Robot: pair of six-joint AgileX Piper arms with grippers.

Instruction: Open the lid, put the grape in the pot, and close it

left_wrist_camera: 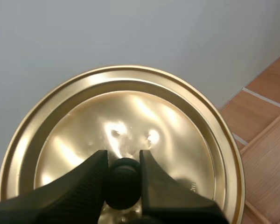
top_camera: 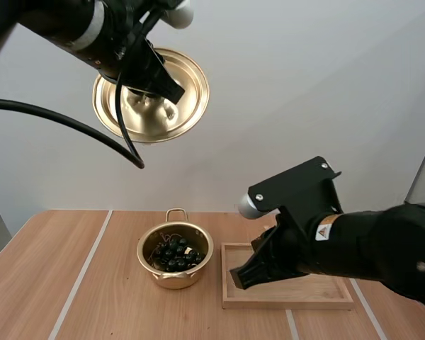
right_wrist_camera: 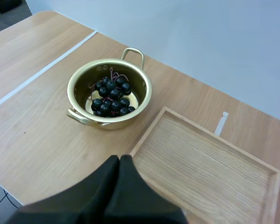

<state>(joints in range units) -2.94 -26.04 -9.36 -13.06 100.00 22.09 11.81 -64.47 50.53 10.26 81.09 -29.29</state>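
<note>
Lid [top_camera: 191, 95] of gold metal hung high in the air, tilted rather than level, its black knob [left_wrist_camera: 122, 183] pinched between the fingers of the left gripper [left_wrist_camera: 123, 163]. Open pot [top_camera: 174, 280] stood on the table [top_camera: 57, 269] well below and slightly right of it, grapes [top_camera: 173, 255] inside. Right gripper [top_camera: 239, 278] hovered over the wooden tray [top_camera: 304, 294] beside the pot, fingers pressed together, holding nothing. Left arm alone seemed placed to lower the lid.
</note>
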